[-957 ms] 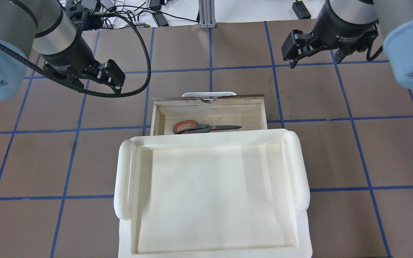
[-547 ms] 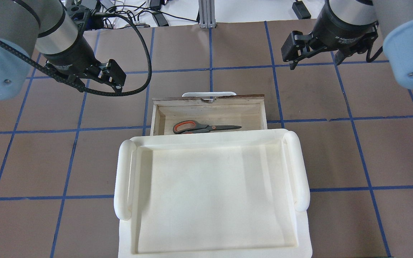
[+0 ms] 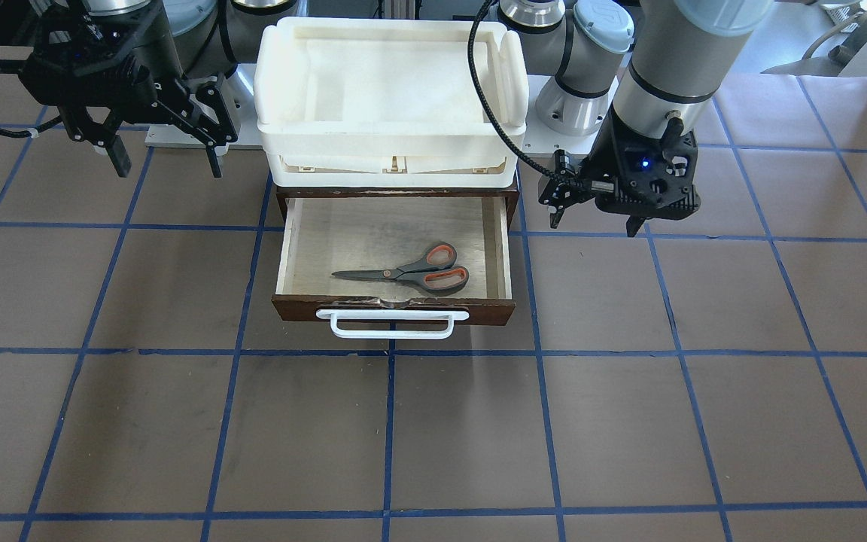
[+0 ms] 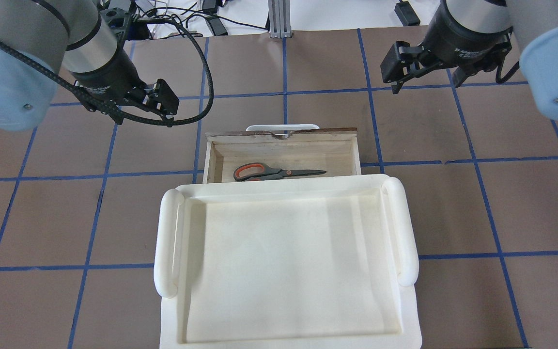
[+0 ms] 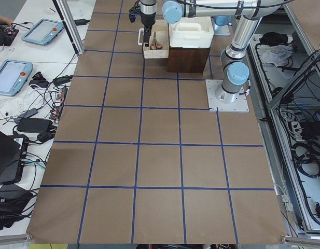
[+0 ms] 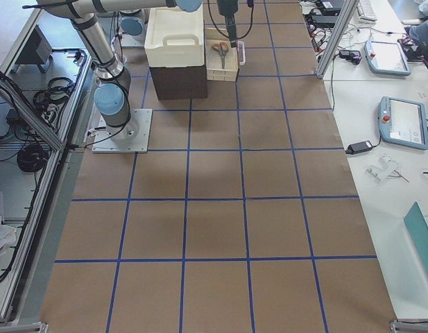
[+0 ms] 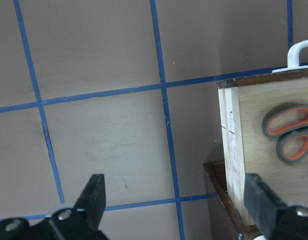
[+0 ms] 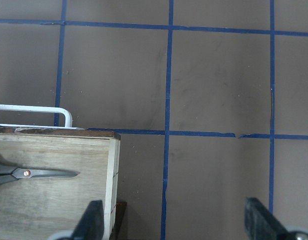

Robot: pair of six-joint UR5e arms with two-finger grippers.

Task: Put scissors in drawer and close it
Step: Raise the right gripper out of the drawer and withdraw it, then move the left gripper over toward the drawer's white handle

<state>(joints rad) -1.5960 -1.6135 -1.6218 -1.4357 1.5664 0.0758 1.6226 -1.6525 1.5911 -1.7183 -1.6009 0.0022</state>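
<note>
I see scissors (image 3: 411, 272) lying flat inside drawer (image 3: 343, 241), blades toward robot's right; drawer pulled out. Left gripper (image 3: 594, 220) and right gripper (image 3: 168, 159) spread wide, empty, flanking drawer. White bar handle (image 3: 392, 325) runs crosswise on far front; I judge left gripper nearer for push toward base

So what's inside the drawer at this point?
Only the scissors, lying flat on the pale floor of the drawer, near its front. The drawer's rear runs under the white tray, so anything back there is hidden.
</note>
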